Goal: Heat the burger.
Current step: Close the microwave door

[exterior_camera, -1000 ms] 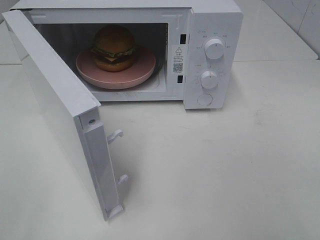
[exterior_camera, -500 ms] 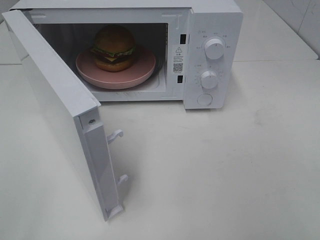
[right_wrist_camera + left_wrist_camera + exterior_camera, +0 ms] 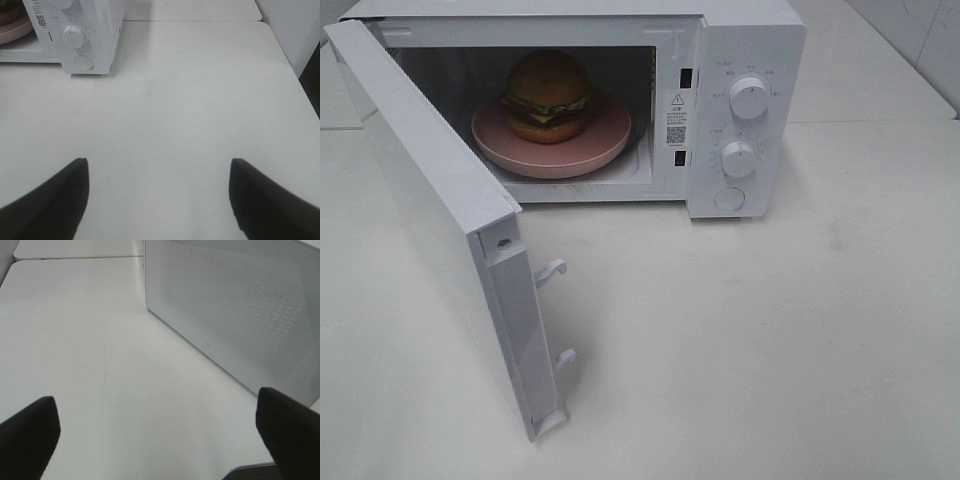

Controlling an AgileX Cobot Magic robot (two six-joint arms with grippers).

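**Burger loaded in an open microwave; both grippers empty and held back.**

The burger (image 3: 548,95) is seen on a pink plate (image 3: 610,140) inside the microwave (image 3: 750,40), well ahead of the right gripper (image 3: 160,197) and beyond the control panel from it. It is stood upright, bun crown up, its stacking axis vertical; being round, no facing side is shown. The left gripper (image 3: 160,432) is spread wide and the right one is parted, with nothing held by either. Loading is judged done. The door (image 3: 240,315) is swung open, its mesh outer face just ahead of the left gripper. A push on that face is called for next, then a turn of a dial (image 3: 74,36).
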